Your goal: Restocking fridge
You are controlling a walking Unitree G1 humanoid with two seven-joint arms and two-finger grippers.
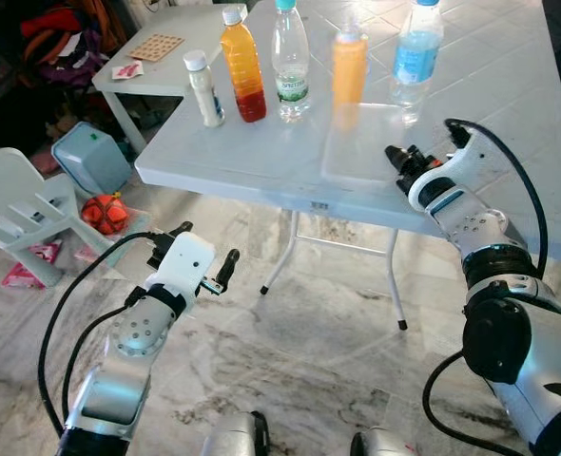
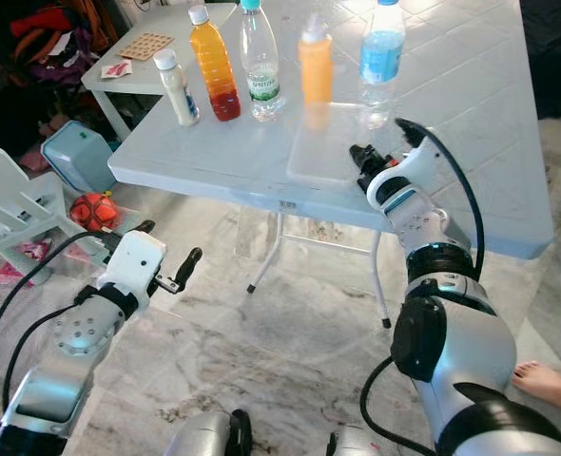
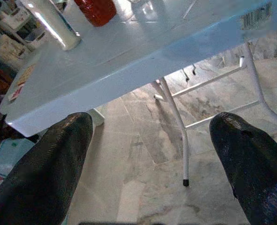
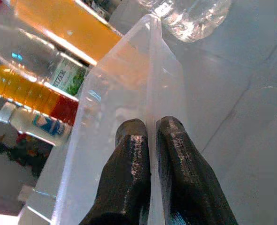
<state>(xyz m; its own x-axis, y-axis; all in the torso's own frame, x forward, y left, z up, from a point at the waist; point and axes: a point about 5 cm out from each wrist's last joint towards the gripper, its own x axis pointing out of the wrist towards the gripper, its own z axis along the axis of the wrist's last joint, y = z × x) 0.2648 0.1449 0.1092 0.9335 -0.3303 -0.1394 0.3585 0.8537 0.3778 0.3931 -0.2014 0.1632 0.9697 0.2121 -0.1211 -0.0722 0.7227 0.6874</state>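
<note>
my right gripper (image 4: pixel 150 140) has its fingers pinched tight on the right wall of the clear bin (image 1: pixel 361 152), which sits on the counter (image 1: pixel 252 157) just in front of the drinks. left gripper (image 1: pixel 200 256) hangs in front of the counter edge, fingers spread wide, empty. i count five bottles: one small white (image 1: pixel 203 88), one amber (image 1: pixel 241 65), one orange (image 1: pixel 349 66), two water (image 1: pixel 289 62). i'd worry the thin wall flexes and slips, or the bin clips a bottle over.
</note>
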